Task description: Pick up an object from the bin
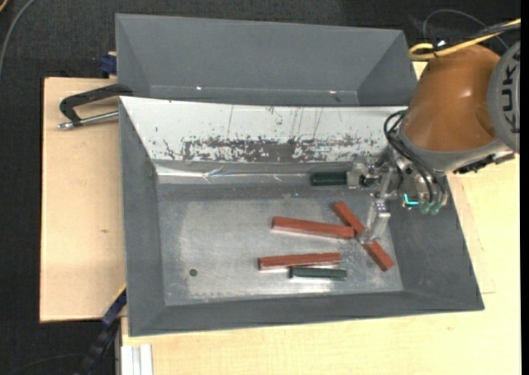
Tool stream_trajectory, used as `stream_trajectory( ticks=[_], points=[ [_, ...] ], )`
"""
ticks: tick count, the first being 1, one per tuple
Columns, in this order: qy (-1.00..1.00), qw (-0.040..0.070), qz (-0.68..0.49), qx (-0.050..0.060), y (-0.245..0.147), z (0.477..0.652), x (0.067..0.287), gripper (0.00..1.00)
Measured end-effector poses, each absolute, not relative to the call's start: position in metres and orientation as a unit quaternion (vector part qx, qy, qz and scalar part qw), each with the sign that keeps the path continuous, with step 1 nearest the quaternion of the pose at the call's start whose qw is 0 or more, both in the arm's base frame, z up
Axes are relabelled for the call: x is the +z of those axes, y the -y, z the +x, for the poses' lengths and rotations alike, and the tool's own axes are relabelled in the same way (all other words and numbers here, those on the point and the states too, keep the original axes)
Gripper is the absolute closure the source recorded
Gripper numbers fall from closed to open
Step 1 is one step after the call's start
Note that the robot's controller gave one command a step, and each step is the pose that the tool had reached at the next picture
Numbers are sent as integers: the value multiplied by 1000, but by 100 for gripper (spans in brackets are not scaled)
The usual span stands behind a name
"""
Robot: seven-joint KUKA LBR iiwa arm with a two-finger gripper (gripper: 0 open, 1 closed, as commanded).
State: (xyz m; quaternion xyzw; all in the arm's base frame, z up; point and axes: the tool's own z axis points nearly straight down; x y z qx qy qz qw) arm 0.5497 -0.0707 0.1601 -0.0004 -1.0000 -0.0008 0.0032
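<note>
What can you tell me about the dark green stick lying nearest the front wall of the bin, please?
The dark green stick is a slim, straight bar, slightly glossy, perhaps plastic. It lies flat on the bin floor, running roughly left to right, near the front wall. A longer red-brown stick lies just behind it, nearly parallel and apparently touching its side. Nothing rests on it.
</note>
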Motion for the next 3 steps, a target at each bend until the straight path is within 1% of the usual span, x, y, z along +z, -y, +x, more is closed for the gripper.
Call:
stream_trajectory(
  ticks=[1, 2, 3],
  points=[
    [993, 2, 114, -2, -3, 544, 71, 0],
    [994, -2, 113, -1, -1, 547, 76, 100],
    [993, -7, 116, 0, -19, 548, 220, 100]
  ],
)
